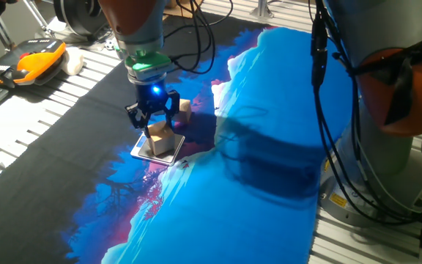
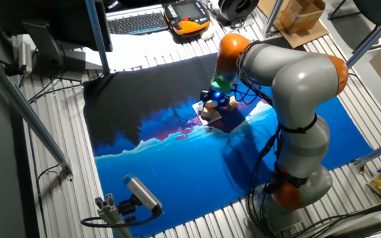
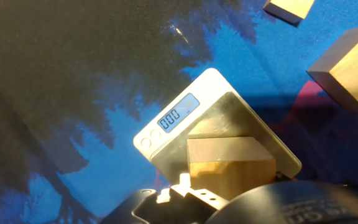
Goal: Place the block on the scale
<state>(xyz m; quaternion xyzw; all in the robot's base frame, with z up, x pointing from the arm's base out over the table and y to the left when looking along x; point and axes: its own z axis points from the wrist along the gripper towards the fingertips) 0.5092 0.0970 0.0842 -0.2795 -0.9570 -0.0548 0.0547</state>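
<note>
The block (image 1: 160,134) is a light-brown wooden cube. It is between the fingers of my gripper (image 1: 156,125), which is shut on it right over the scale (image 1: 146,152). In the hand view the block (image 3: 229,168) is low over the scale's silvery plate (image 3: 253,134), which mirrors it. The display strip (image 3: 178,113) reads 000. I cannot tell whether the block touches the plate. In the other fixed view the gripper (image 2: 213,106) and the block (image 2: 210,114) are small, at the middle of the cloth.
A second wooden cube (image 1: 185,108) stands just behind the scale and is at the right edge of the hand view (image 3: 353,65). A smaller cube (image 3: 289,7) lies further off. The arm's base (image 1: 387,110) is at the right. An orange pendant (image 1: 39,59) lies far left.
</note>
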